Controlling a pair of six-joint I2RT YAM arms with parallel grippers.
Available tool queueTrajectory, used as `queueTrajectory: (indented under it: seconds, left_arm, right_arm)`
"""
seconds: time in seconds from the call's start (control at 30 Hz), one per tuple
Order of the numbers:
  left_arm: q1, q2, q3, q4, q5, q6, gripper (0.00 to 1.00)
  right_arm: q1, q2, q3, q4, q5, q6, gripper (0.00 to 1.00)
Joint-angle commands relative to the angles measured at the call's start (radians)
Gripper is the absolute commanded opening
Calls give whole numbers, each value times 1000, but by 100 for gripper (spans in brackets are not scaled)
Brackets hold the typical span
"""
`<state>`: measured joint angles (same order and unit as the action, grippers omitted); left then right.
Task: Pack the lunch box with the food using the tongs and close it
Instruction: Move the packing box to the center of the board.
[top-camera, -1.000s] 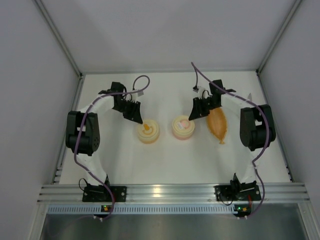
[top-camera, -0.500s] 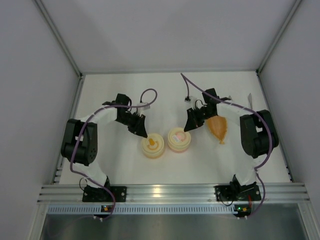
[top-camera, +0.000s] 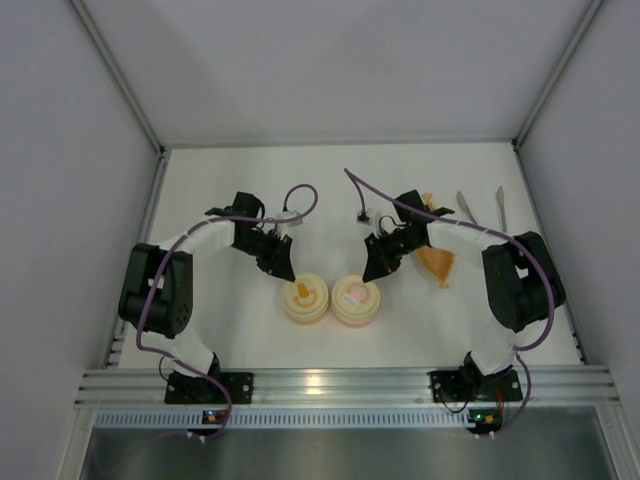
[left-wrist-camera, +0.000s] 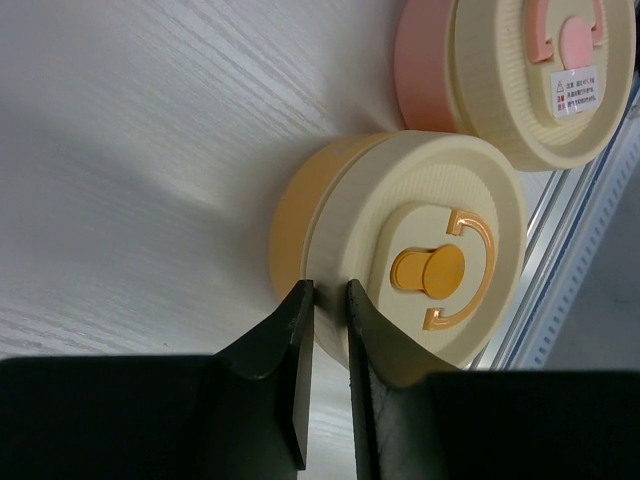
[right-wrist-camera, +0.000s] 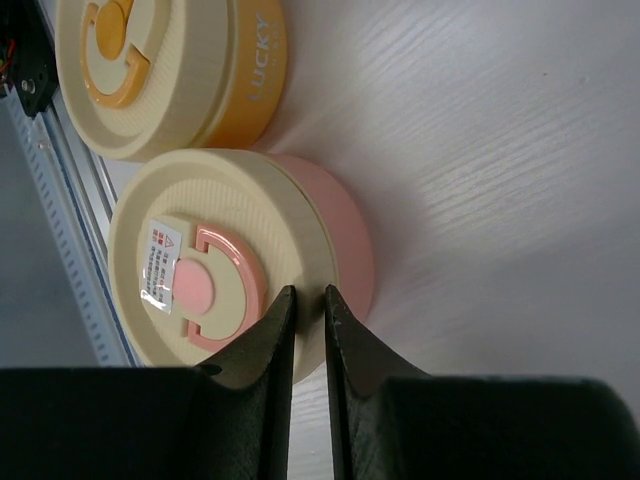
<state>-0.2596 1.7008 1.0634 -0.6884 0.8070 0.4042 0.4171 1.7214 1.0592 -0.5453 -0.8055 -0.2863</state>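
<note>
The lunch box (top-camera: 356, 300) is a cream tub with a pink body and its lid on; the lid (right-wrist-camera: 200, 260) bears a pink ring mark. My right gripper (right-wrist-camera: 307, 292) is shut on the far edge of that lid, its fingertips either side of the ribbed rim. My left gripper (left-wrist-camera: 327, 288) pinches the lid rim of a twin orange container (left-wrist-camera: 430, 260) beside it. The orange bag of food (top-camera: 437, 260) lies to the right, partly under my right arm. The tongs (top-camera: 466, 207) show as thin silver arms at the back right.
The two containers stand almost touching near the front middle of the white table (top-camera: 230, 180). The aluminium rail (top-camera: 330, 380) runs along the near edge just in front of them. White walls close in the left, right and back.
Both grippers have come toward the near edge, each bringing its container along. The right arm has moved off the back right, and the tongs now show there.
</note>
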Motion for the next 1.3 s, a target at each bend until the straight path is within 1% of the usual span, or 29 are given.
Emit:
queueTrajectory:
  seconds: [0.0, 0.03, 0.13, 0.2, 0.23, 0.27, 0.3, 0.33, 0.37, 0.47, 0.63, 0.7, 0.8, 0.9, 1.03, 1.13, 1.27]
  left_arm:
    - [-27, -7, -56, -76, -84, 73, 11]
    - [-29, -12, -56, -76, -85, 71, 11]
    - [-33, -13, -46, -89, -81, 80, 13]
    - [-33, -12, -40, -108, -81, 85, 17]
    - [-33, -12, -34, -112, -83, 91, 21]
    - [-32, -21, -31, -117, -81, 90, 31]
    - [-30, -29, -26, -122, -80, 90, 37]
    - [-32, -35, -13, -125, -72, 82, 47]
    - [-32, -46, -5, -126, -69, 78, 49]
    - [-29, -85, 48, -143, -36, 59, 55]
    - [-30, -154, 147, -166, -8, -4, 58]
    - [-26, -173, 185, -169, -11, -25, 59]
    - [2, -207, 213, -161, 15, -91, 62]
    - [43, -228, 218, -157, 64, -131, 63]
    - [56, -263, 219, -164, 64, -162, 64]
    - [74, -294, 230, -174, 44, -163, 65]
    - [120, -317, 233, -177, 50, -163, 65]
  right_arm:
    - [28, -6, -47, -27, 83, -51, 13]
    - [28, -9, -47, -25, 81, -48, 14]
    - [26, -22, -47, -19, 75, -34, 23]
    - [26, -43, -41, -18, 72, -22, 35]
    - [26, -55, -38, -13, 71, -19, 41]
    - [25, -86, -34, -8, 71, -14, 47]
    - [23, -104, -33, -7, 69, -13, 48]
    - [20, -144, -31, -2, 62, -11, 49]
    - [20, -161, -21, -2, 57, -10, 51]
    - [17, -232, 21, -33, 39, -19, 53]
    - [22, -310, 96, -140, 37, -91, 53]
    - [46, -325, 114, -200, 72, -131, 53]
    - [162, -332, 90, -228, 234, -163, 53]
    - [225, -344, 21, -184, 328, -149, 52]
    - [327, -338, -42, -104, 486, -116, 52]
    - [373, -318, -59, -76, 567, -94, 52]
    - [404, -286, -48, -39, 626, -67, 53]
